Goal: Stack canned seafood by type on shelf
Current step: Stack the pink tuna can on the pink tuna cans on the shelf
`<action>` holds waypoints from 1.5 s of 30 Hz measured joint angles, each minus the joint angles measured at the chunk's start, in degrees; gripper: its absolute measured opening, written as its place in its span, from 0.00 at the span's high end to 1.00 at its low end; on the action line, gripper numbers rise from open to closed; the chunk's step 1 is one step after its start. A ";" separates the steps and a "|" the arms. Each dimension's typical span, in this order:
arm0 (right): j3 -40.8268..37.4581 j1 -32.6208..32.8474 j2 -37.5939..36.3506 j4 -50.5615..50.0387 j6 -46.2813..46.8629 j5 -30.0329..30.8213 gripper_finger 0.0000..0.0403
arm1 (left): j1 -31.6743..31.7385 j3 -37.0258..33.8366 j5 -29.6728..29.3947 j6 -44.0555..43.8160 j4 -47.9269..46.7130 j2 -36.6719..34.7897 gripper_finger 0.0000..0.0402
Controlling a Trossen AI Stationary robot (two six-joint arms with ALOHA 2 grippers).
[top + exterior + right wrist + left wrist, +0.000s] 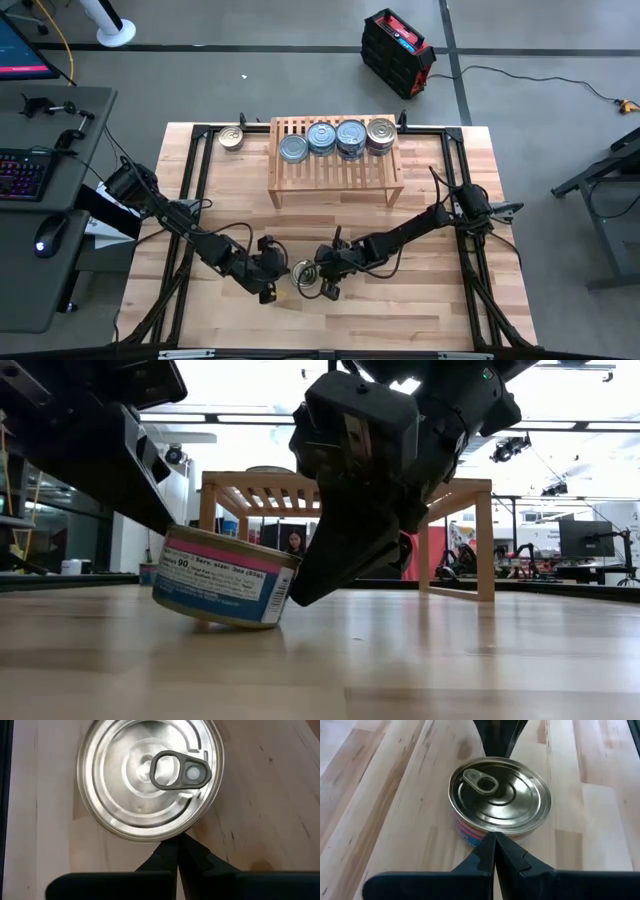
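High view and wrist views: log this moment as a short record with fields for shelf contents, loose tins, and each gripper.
shelf: four tins in a row along its back edge
tin beside shelf: on the table, off the shelf's left end
front tin: tilted between both grippers, pull-ring lid up
left gripper: fingers shut, tips against the front tin
right gripper: fingers shut, tips at the tin's opposite side

Pull-ring tin [500, 797] on wood, seemingly touching closed left end effector [494, 851].
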 joint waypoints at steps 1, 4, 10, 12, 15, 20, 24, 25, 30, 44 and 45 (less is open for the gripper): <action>0.00 -0.04 0.00 0.02 -0.02 0.00 1.00 | 0.00 0.00 0.02 0.02 -0.17 0.00 1.00; 0.00 -0.15 -0.01 0.04 0.00 0.00 1.00 | 0.00 0.00 0.04 -0.05 -1.40 0.00 1.00; 0.00 -0.15 -0.04 -0.92 -0.09 0.02 1.00 | -0.28 0.00 0.20 -0.19 -8.43 0.00 1.00; 0.01 -0.15 -0.06 -0.99 0.00 0.02 1.00 | -0.28 0.00 0.26 -1.04 -9.09 0.00 1.00; 0.02 -0.15 -0.07 -1.06 -0.01 0.00 1.00 | -0.37 0.00 0.28 -2.75 -5.81 0.00 1.00; 0.02 -0.15 -0.07 -1.20 0.24 -0.13 1.00 | -1.16 0.00 -0.31 -5.19 4.79 0.00 1.00; 0.01 -0.13 -0.07 -1.33 0.24 -0.15 1.00 | -1.84 0.02 -1.27 -7.18 6.24 0.00 1.00; 0.01 -0.13 -0.07 -1.36 0.24 -0.15 1.00 | -1.96 0.01 -1.32 -7.35 5.91 0.00 1.00; 0.00 -0.37 -0.07 -0.29 0.24 -0.15 1.00 | -2.32 -0.02 -2.87 -7.22 4.19 0.70 1.00; 0.02 -0.37 -0.07 2.32 0.24 -0.15 1.00 | -1.68 0.00 -3.85 -6.83 1.77 3.61 1.00; 0.02 -0.37 -0.07 2.32 0.24 -0.15 1.00 | -1.68 0.00 -3.85 -6.18 1.55 3.61 1.00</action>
